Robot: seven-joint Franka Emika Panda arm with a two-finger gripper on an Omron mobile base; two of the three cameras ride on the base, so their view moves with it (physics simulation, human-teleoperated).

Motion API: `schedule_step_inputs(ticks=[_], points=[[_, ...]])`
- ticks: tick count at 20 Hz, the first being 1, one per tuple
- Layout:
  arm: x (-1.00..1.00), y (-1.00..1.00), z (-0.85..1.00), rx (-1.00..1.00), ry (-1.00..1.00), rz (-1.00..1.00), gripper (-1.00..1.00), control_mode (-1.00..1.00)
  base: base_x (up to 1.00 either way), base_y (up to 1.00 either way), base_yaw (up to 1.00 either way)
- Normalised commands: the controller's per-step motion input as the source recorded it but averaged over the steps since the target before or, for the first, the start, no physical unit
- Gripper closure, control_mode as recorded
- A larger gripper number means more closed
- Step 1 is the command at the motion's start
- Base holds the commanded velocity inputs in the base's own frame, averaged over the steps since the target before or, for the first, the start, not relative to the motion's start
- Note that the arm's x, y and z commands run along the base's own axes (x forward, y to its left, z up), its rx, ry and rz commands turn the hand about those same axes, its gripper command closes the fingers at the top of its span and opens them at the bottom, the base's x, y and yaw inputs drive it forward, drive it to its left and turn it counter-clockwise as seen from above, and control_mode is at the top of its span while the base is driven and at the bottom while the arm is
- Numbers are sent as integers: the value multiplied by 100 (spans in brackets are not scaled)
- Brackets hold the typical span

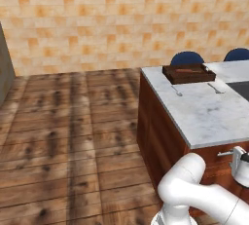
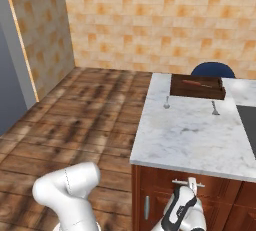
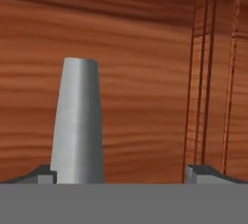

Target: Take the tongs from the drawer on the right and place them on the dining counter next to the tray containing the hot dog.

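Now the arm bends low before the island, and the gripper (image 2: 192, 186) is up at the silver bar handle (image 2: 188, 183) of the reddish-brown drawer (image 2: 200, 189), fingers spread wide, one on each side of the handle (seen close in the hand view). One dark brown tray (image 2: 197, 86) holds one hot dog (image 2: 197, 82) on the white marbled dining counter (image 2: 192, 135), with two small silver utensils (image 2: 166, 103) before it.

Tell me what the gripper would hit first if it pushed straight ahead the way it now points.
Most likely the drawer front, with its silver handle already between the open fingers of the gripper; depth is hard to judge.
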Motion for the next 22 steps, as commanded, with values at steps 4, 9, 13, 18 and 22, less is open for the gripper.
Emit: schedule_step_inputs(ticks=[4, 9, 13, 18, 22], points=[[12, -13, -9, 3, -2, 0, -100, -100, 0, 0, 0], [18, -2, -1, 3, -1, 0, -100, -100, 0, 0, 0], [14, -1, 0, 4, -2, 0, -100, -100, 0, 0, 0], [0, -1, 0, 3, -6, 0, -100, -100, 0, 0, 0], [0, -2, 2, 2, -12, 0, -100, -100, 0, 0, 0]])
